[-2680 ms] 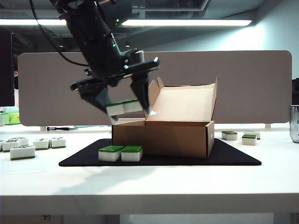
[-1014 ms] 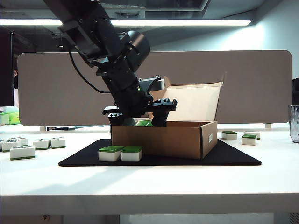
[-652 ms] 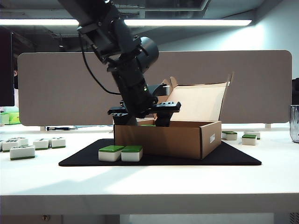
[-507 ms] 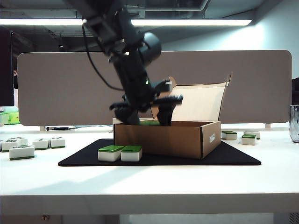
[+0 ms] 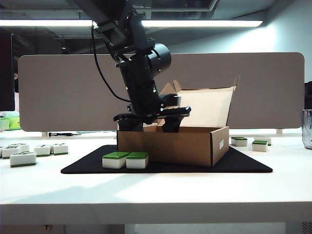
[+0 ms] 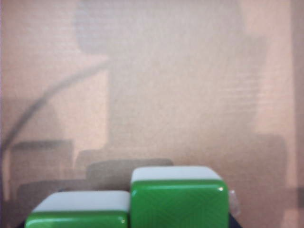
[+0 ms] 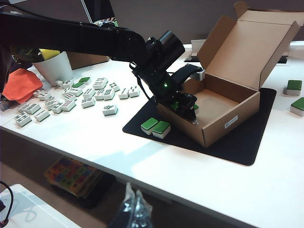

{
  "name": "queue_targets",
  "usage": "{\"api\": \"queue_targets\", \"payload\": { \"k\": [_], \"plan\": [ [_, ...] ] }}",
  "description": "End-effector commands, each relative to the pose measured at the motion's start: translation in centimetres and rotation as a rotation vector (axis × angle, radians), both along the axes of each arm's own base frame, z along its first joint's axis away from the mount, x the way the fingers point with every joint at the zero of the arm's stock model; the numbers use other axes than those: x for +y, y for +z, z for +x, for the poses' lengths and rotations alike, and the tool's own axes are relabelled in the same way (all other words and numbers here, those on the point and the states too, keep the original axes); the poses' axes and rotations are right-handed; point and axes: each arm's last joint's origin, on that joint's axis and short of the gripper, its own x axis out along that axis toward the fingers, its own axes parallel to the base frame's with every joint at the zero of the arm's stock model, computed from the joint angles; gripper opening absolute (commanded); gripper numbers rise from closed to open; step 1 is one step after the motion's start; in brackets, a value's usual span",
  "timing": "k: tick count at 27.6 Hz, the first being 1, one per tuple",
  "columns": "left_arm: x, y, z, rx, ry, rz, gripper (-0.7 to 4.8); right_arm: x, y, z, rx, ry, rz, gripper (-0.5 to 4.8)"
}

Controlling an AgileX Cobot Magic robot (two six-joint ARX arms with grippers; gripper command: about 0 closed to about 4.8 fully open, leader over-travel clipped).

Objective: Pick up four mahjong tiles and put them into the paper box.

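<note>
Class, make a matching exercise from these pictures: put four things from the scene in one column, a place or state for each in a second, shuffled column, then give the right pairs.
Things:
1. left gripper
2. paper box
3. two tiles
4. black mat

Places or states:
A. flap lid standing open
B. lying under the box
C. reaching down into the box
D. side by side on the mat, just outside the box

Pairs: 1-C, 2-A, 3-D, 4-B

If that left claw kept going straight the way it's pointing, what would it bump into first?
Probably the box's floor: the left gripper points down into it. The two tiles there sit very close, so possibly those.
</note>
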Motion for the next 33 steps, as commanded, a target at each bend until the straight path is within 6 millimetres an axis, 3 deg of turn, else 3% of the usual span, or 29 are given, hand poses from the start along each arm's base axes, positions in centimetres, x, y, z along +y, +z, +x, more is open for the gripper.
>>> {"api": "queue_targets", "payload": {
  "k": [1,2,6,8,17,24,33],
  "plan": [
    [-0.1,-0.4,-0.1,0.021,-0.004,0.010,3.18,0.0,0.0,-0.3,-0.024,0.002,0.002,-0.01],
    [0.0,-0.6,-0.1,0.029,-0.004,0.016,3.19,0.0,0.0,-0.3,-0.024,0.001,0.002,-0.01],
    [-0.1,-0.7,0.0,0.027,-0.004,0.014,4.42,0.0,0.0,-0.3,-0.024,0.001,0.002,-0.01],
    [-0.1,-0.7,0.0,0.028,-0.004,0.015,4.65,0.0,0.0,-0.3,-0.024,0.001,0.002,-0.01],
    [-0.1,-0.6,-0.2,0.045,-0.036,0.010,4.72,0.0,0.0,-0.3,-0.024,0.002,0.002,-0.01],
    [-0.5,-0.1,-0.1,0.083,-0.011,-0.117,4.79,0.0,0.0,-0.3,-0.024,0.002,0.002,-0.01],
    [-0.5,2.5,0.4,-0.075,0.004,0.040,4.79,0.0,0.0,-0.3,-0.023,0.001,0.002,-0.01]
  ]
}}
